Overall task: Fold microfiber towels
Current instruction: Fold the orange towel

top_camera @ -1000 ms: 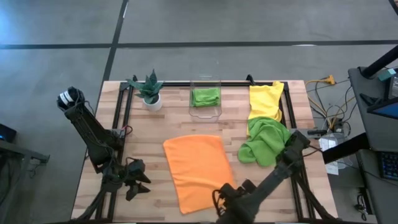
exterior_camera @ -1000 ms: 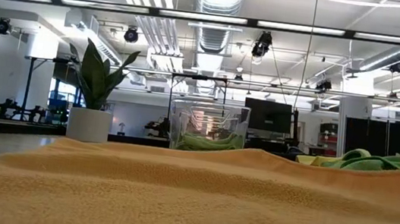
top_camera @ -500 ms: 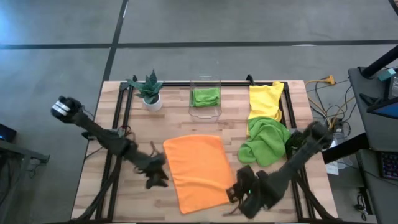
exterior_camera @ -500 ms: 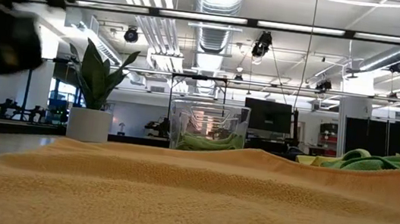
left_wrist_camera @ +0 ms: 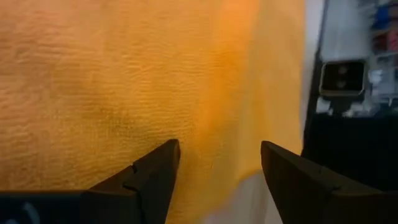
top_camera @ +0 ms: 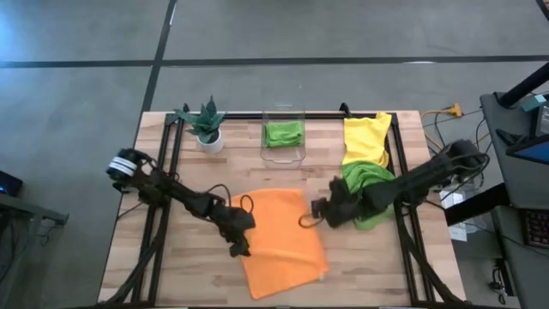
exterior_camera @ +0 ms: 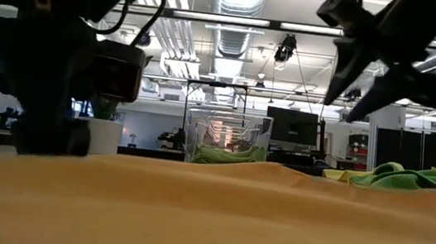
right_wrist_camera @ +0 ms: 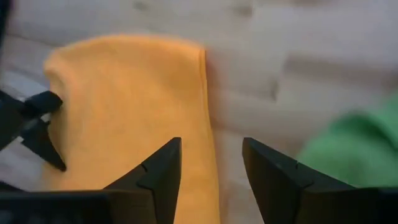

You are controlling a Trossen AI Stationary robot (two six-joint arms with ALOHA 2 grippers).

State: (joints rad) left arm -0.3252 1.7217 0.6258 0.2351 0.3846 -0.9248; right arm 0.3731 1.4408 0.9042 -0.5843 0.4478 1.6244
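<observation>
Both tools flanked the towel, jaws part open and empty.
The flat orange microfiber towel (top_camera: 279, 236) lay mid-table, long axis near-to-far; left tool (top_camera: 239, 244) over its left edge, right tool (top_camera: 319, 209) just off its far-right corner (about equally near).

No readable text, label, brand, number or sign in any view — none on table, cloths, bin or arms. Distant room fittings in low view too small to read.
</observation>
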